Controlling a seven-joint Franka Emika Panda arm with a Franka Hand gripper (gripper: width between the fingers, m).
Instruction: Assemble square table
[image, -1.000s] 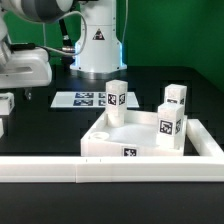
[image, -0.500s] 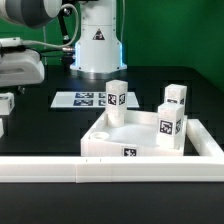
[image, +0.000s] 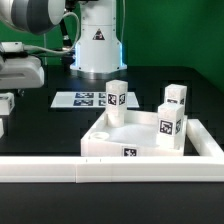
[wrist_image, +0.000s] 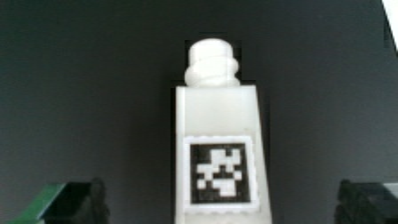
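Observation:
The square table top (image: 120, 143), a white slab with a raised rim, lies upside down at the middle right of the exterior view. Three white tagged legs stand on it: one at the back left (image: 117, 97) and two at the right (image: 177, 100) (image: 167, 126). My gripper (image: 4, 104) is at the exterior view's left edge, partly cut off. In the wrist view my gripper (wrist_image: 217, 207) is open over a fourth leg (wrist_image: 217, 120), which lies on the black table with its screw tip pointing away. One dark fingertip (wrist_image: 71, 205) shows on each side of it, both apart from it.
The marker board (image: 85, 99) lies flat behind the table top. A long white border rail (image: 90, 170) runs along the front and up the right side. The robot's base (image: 98, 40) stands at the back.
The arm and gripper have shifted slightly toward the exterior view's left. The table top and standing legs have not moved.

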